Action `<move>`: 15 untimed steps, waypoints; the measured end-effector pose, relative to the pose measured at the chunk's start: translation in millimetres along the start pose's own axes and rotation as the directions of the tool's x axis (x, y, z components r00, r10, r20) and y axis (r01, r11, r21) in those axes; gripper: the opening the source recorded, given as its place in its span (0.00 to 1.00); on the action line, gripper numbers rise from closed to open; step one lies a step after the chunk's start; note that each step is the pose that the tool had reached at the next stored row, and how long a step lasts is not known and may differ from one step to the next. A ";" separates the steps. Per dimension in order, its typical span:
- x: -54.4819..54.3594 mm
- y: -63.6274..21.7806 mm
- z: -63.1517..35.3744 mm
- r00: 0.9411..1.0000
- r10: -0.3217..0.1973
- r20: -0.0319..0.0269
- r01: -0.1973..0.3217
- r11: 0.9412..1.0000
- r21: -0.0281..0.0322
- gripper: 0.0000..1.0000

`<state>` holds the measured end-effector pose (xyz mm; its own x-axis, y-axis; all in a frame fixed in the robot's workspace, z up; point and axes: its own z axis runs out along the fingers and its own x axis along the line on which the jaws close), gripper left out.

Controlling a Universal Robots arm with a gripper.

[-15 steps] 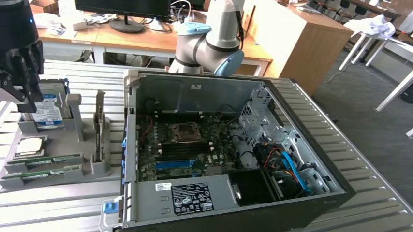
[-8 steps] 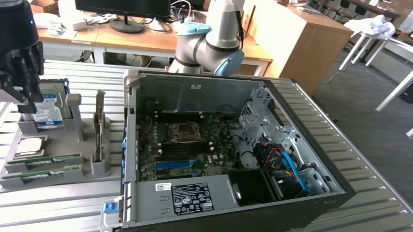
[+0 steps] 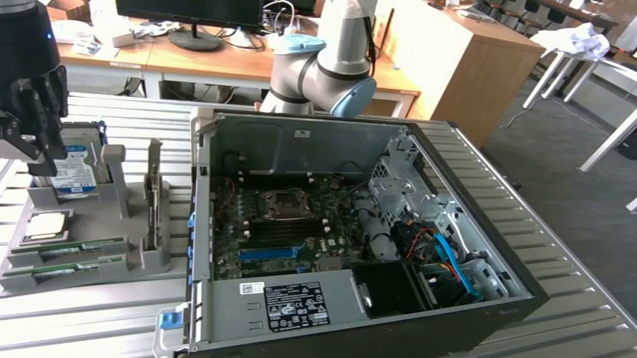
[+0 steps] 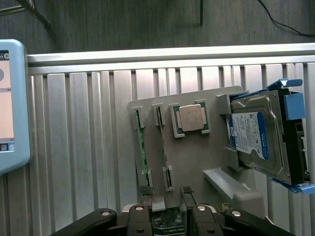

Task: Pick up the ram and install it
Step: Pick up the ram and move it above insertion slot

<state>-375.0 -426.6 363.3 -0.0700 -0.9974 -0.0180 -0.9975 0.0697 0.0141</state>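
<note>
The ram [image 4: 141,147] is a long green stick lying in a slot of the grey parts holder [image 4: 192,162]. In the exterior view two green sticks [image 3: 70,250] lie at the holder's near end. My gripper [image 3: 35,160] hangs above the holder [image 3: 100,224] at the exterior view's left, over the ram end. Its fingers [image 4: 158,202] stand apart with nothing between them, so the gripper [image 4: 172,206] is open and well above the ram. The open computer case [image 3: 348,224] sits in the middle, with the motherboard's memory slots [image 3: 279,235] in sight.
The holder also carries a silver hard drive with a blue-white label [image 4: 256,140] and a square processor chip [image 4: 192,118]. A light blue device with a screen [image 4: 10,108] lies on the slatted metal table [image 4: 88,147]. The arm's base [image 3: 318,74] stands behind the case.
</note>
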 end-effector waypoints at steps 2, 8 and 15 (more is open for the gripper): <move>0.0 0.0 0.4 1.000 0.000 0.000 0.000 1.000 0.000 0.36; 0.1 0.0 1.7 1.000 0.000 0.000 0.000 1.000 0.000 0.36; 0.2 0.0 3.3 1.000 0.000 0.000 0.000 1.000 0.000 0.36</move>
<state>-375.0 -426.8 360.1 -0.0700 -0.9974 -0.0180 -0.9975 0.0697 0.0140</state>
